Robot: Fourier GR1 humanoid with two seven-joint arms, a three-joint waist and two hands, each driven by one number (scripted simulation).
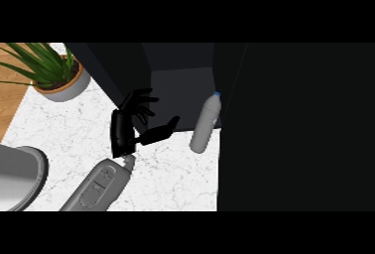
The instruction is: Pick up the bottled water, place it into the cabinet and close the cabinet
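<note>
Grey rounded vessel (18, 176): far left of the cabinet, cut by the frame edge, unidentifiable.

Potted plant (51, 72): well left of the cabinet, back corner of the white marble counter (66, 134), out of any likely path.

Left hand (135, 124): just left of the cabinet's open front, at its dark left wall or door (110, 64); fingers spread but partly bent, thumb out toward the bottle, clamped on nothing. Probably just off the bottle or set to swing the door.

Bottled water (206, 124): blue cap, standing at the cabinet mouth, base on the counter edge of the opening, leaning along the right wall. Apparently placed, barely inside.

Cabinet (183, 84): open, dim interior, free room behind the bottle.

Dark panel (293, 124): right of the opening, hiding everything there. Right hand unseen.

Little clearance for closing; bottle may need pushing deeper.
</note>
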